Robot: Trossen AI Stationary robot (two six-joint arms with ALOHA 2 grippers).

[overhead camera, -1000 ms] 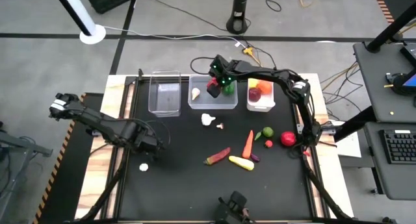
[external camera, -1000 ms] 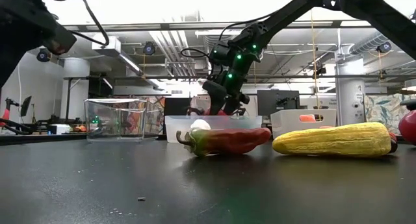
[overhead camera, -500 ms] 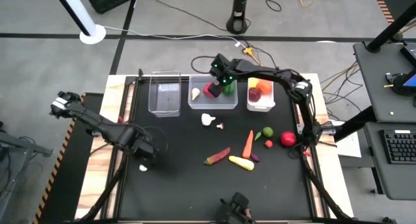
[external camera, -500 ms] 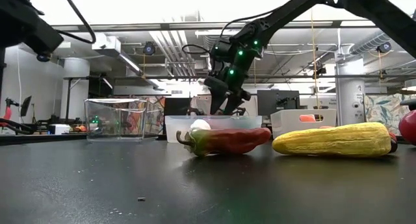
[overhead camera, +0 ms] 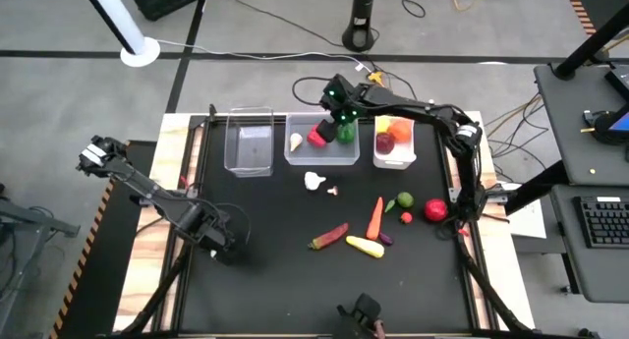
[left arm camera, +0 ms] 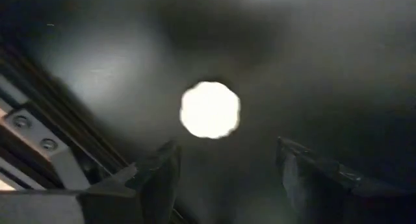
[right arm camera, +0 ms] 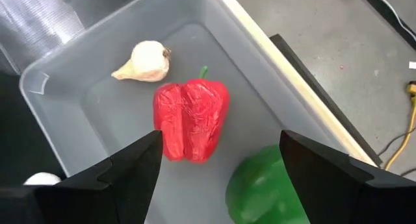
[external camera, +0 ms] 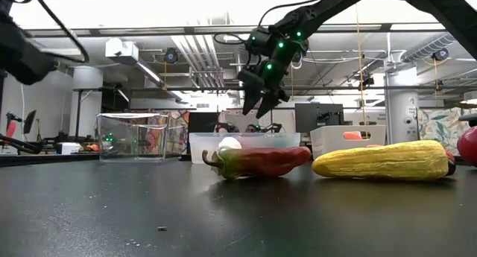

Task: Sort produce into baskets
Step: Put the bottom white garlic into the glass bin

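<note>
The right gripper [right arm camera: 218, 169] has just released a red bell pepper [right arm camera: 190, 120] into the wider clear basket [overhead camera: 321, 158] and risen, jaws wide and empty. The left gripper [left arm camera: 224, 169], open, has descended over a white garlic [left arm camera: 209, 110] on the worktop [overhead camera: 275, 211].

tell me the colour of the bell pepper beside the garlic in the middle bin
Red, lying in the wider clear bin; the red bell pepper shows best in the right wrist view.
</note>
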